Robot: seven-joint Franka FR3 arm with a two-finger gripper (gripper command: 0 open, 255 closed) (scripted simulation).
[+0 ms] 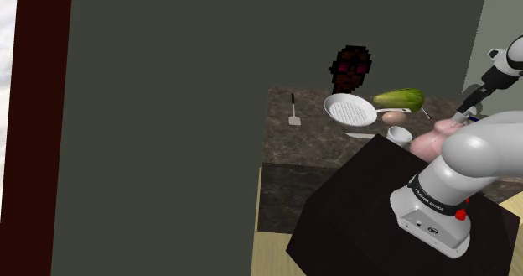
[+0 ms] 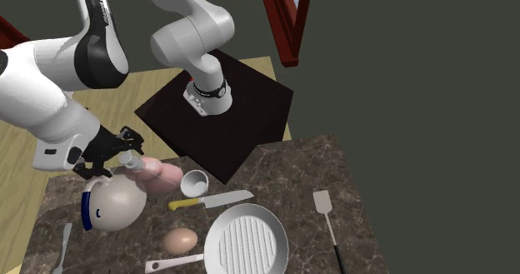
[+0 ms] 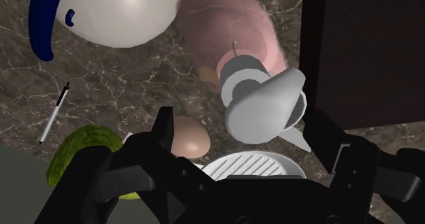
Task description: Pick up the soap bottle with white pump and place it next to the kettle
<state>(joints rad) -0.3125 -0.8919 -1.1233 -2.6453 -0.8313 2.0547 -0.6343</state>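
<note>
The soap bottle (image 2: 164,176) has a pink body and a white pump (image 2: 129,158). It leans low over the dark marble counter, right beside the white kettle (image 2: 112,202) with the blue handle. My gripper (image 2: 115,153) is at the pump end, open. In the wrist view the fingers (image 3: 163,124) stand wide apart on either side of the pump head (image 3: 262,107) and do not clasp it. The pink body (image 3: 238,32) runs on past it, next to the kettle (image 3: 116,11). From the shoulder view the bottle (image 1: 436,140) lies under the gripper (image 1: 463,112).
Near the bottle stand a white mug (image 2: 194,181) and a yellow-handled knife (image 2: 208,201). Farther off are an egg (image 2: 179,241), a ribbed white pan (image 2: 246,246), a spatula (image 2: 327,218), a green cucumber (image 1: 399,98) and a pen (image 3: 53,114). The dark stand (image 2: 242,114) borders the counter.
</note>
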